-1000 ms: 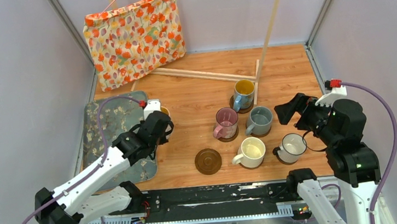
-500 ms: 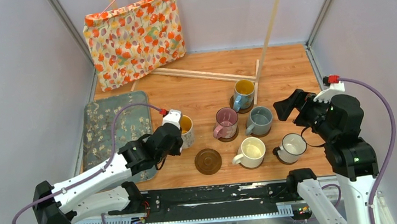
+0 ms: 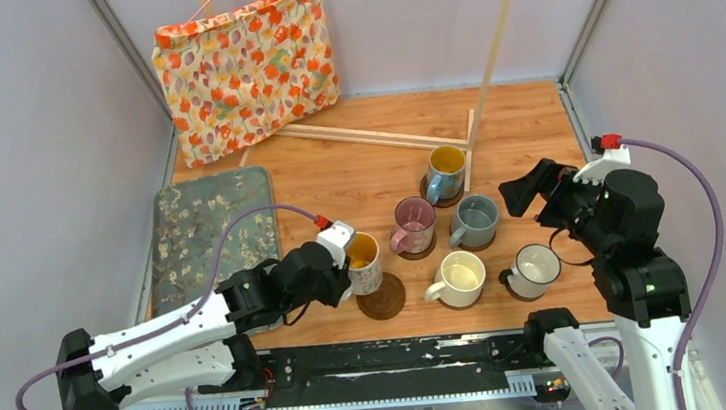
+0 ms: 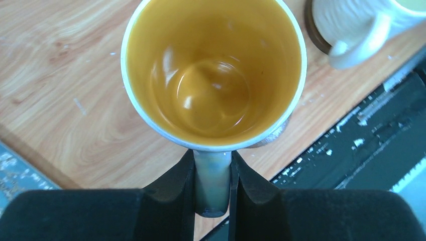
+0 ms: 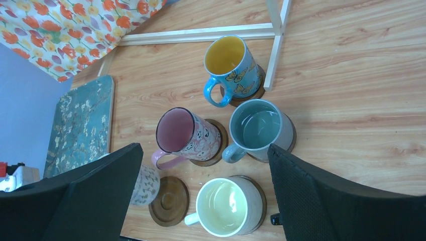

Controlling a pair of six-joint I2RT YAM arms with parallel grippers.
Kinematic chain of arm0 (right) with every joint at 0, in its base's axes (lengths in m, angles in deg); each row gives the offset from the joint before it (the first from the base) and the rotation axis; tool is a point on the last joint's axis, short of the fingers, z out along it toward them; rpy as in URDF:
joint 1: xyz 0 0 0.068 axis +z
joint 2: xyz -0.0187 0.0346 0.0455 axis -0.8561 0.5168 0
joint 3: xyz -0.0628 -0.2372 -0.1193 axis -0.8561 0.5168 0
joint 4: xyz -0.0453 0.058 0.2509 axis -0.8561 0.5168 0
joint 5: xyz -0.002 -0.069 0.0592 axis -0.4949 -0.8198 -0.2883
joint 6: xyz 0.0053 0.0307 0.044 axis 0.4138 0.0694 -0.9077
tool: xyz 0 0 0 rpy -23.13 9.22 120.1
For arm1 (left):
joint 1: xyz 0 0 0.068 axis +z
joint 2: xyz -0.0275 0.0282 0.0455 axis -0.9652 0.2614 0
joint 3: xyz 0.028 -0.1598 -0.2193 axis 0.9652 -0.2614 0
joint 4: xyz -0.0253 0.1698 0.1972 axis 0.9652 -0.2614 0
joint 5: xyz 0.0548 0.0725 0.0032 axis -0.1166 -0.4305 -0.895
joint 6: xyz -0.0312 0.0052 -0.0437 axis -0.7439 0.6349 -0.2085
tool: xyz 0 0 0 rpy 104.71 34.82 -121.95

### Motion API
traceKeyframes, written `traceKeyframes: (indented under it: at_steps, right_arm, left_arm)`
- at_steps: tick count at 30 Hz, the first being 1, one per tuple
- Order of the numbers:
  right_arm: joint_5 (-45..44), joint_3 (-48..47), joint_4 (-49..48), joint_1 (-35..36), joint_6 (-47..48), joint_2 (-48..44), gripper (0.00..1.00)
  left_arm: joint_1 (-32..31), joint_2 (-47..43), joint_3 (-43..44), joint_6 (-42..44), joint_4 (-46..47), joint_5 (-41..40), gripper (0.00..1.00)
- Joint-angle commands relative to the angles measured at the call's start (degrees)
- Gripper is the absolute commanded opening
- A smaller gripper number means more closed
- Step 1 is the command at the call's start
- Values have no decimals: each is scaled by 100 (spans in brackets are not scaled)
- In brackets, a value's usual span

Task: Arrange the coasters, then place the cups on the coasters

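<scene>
My left gripper (image 3: 343,263) (image 4: 213,182) is shut on the handle of the pale cup with the orange inside (image 3: 363,261) (image 4: 213,75) (image 5: 144,185). That cup is upright at the left edge of the one bare coaster (image 3: 386,301) (image 5: 171,202); whether it touches the coaster I cannot tell. The blue cup (image 3: 446,172), the pink cup (image 3: 413,224), the grey-blue cup (image 3: 476,220), the cream cup (image 3: 462,278) and the white dark-rimmed cup (image 3: 534,267) each stand on a coaster. My right gripper (image 3: 539,196) (image 5: 204,150) hangs open above them, holding nothing.
A blue-green floral mat (image 3: 209,235) lies at the left. A flowered cloth bag (image 3: 245,66) hangs from a pink hanger with thin wooden sticks (image 3: 382,135) in front of it. A black rail (image 3: 394,358) runs along the near edge.
My left arm has carried the pale cup from beside the mat to the right and nearer, up to the bare coaster. The right arm has hardly moved.
</scene>
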Motion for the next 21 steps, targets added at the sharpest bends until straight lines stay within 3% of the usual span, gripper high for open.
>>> traceKeyframes:
  at_steps: [1, 9, 21]
  right_arm:
    - [60, 56, -111, 82, -27, -15, 100]
    - [44, 72, -95, 82, -34, -84, 100]
    - [73, 30, -53, 78, -15, -114, 100]
  left_arm:
    - [-388, 98, 138, 339, 791, 266, 0]
    - [-860, 489, 183, 476, 1016, 331, 0]
    - [-1087, 860, 80, 422, 1394, 39, 0]
